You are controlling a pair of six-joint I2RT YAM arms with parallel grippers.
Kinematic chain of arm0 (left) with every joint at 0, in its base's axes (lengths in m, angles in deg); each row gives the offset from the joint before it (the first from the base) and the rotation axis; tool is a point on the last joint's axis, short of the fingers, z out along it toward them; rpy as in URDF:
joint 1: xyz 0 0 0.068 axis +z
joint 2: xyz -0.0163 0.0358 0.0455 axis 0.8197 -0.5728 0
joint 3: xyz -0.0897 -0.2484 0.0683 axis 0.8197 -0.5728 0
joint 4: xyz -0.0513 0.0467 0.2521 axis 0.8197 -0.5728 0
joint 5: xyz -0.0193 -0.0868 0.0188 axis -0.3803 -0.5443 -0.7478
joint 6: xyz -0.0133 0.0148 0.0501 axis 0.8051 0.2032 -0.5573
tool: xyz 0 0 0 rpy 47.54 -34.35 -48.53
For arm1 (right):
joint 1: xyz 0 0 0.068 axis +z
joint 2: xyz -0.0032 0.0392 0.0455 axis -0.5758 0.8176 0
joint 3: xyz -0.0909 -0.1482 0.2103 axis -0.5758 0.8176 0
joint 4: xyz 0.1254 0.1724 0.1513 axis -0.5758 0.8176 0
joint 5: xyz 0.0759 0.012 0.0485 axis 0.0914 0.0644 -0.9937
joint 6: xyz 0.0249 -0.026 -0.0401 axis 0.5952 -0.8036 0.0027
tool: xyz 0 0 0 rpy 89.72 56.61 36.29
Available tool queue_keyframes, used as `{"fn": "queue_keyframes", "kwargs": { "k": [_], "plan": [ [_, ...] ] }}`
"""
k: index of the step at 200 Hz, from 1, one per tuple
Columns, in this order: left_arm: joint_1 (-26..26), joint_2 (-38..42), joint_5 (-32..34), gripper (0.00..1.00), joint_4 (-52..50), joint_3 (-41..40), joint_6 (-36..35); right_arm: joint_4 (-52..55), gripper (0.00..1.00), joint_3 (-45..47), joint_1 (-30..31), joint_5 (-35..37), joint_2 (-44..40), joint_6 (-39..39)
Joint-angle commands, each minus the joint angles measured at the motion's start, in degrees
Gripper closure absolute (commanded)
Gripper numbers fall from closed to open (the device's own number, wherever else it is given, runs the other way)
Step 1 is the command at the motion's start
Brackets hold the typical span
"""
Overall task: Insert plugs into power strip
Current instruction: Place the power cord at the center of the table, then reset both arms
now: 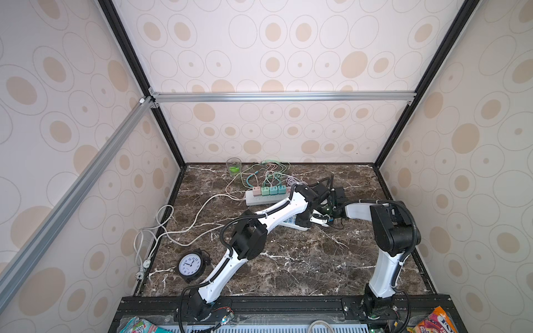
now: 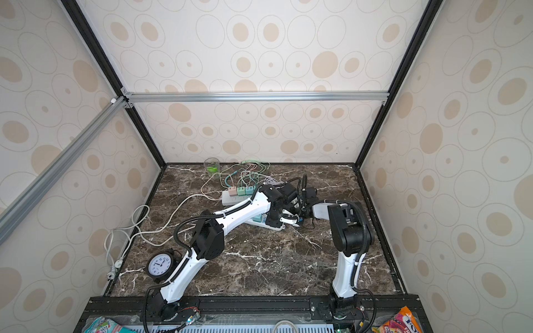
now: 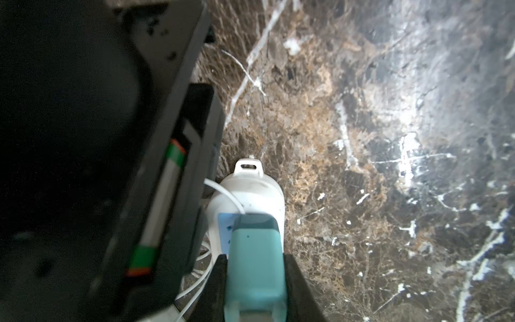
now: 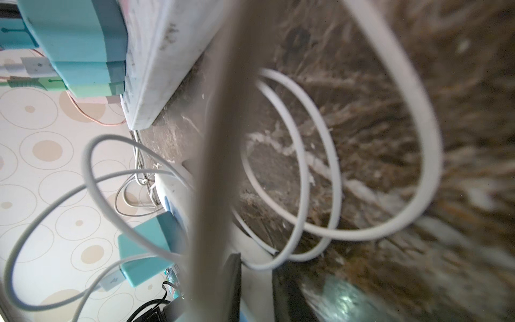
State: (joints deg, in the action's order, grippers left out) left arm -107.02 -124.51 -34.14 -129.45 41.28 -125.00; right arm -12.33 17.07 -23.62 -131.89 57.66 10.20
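Observation:
A white power strip (image 3: 248,192) lies on the marble top, mostly under my arms in a top view (image 1: 292,224). My left gripper (image 3: 255,259) is shut on a teal plug (image 3: 255,273), which stands on the strip's blue socket face near the rounded end. Another teal plug (image 4: 145,251) shows in the right wrist view, trailing a white cable. My right gripper (image 4: 256,269) has the strip's white body (image 4: 256,290) filling the gap between its black fingers. Farther back, a second power strip (image 1: 266,200) carries a row of pink (image 1: 256,191), green (image 1: 265,191) and teal (image 1: 277,190) plugs.
Pastel cables (image 1: 265,173) tangle behind the back strip beside a glass cup (image 1: 233,167). White cords (image 1: 155,230) loop along the left edge near a black clock (image 1: 190,265). White cable loops (image 4: 320,167) hang close to my right wrist. Snack packets (image 1: 432,321) lie on the front frame.

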Motion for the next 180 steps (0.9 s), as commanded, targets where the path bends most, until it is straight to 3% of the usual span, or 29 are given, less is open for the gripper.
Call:
{"fn": "queue_keyframes", "kwargs": {
  "k": [1, 34, 48, 74, 80, 96, 119, 147, 162, 180],
  "plan": [
    [-0.4, -7.5, -1.4, 0.85, 1.0, -4.6, -2.9, 5.3, 0.69, 0.5, 0.4, 1.0, -2.6, -0.7],
    [1.8, -1.2, -6.9, 0.52, 6.4, -1.8, -0.5, 9.8, 0.54, -2.8, -2.7, 8.8, -6.4, -1.7],
    [2.4, 1.8, -8.3, 0.46, 10.6, -2.6, -0.6, 10.4, 0.47, -3.8, -5.0, 11.5, -7.4, -1.3],
    [2.9, 6.8, -8.5, 0.17, 16.3, -5.6, 0.2, 12.1, 0.08, -6.2, -8.9, 14.0, -9.9, -2.8],
    [3.1, 7.9, -9.3, 0.02, 16.6, -5.7, 0.6, 13.3, 0.01, -7.1, -9.4, 14.7, -10.5, -4.2],
    [3.8, 12.0, -12.6, 0.02, 17.9, -7.6, 1.9, 17.1, 0.00, -9.5, -10.4, 18.2, -12.3, -8.0],
    [5.3, 20.0, -15.3, 0.01, 24.6, -17.4, 2.1, 18.5, 0.00, -10.6, -11.6, 20.8, -14.5, -10.9],
    [9.2, 29.9, -15.1, 0.02, 34.7, -28.9, 11.2, 19.8, 0.00, -11.3, -11.8, 23.5, -16.5, -16.1],
    [12.6, 38.1, -12.0, 0.02, 47.4, -40.1, 20.5, 17.3, 0.00, -8.5, -11.8, 32.8, -18.8, -17.1],
    [18.5, 50.8, -1.9, 0.02, 71.6, -62.7, 34.0, 9.1, 0.00, -1.2, -11.9, 46.0, -22.7, -18.0]
  ]
}}
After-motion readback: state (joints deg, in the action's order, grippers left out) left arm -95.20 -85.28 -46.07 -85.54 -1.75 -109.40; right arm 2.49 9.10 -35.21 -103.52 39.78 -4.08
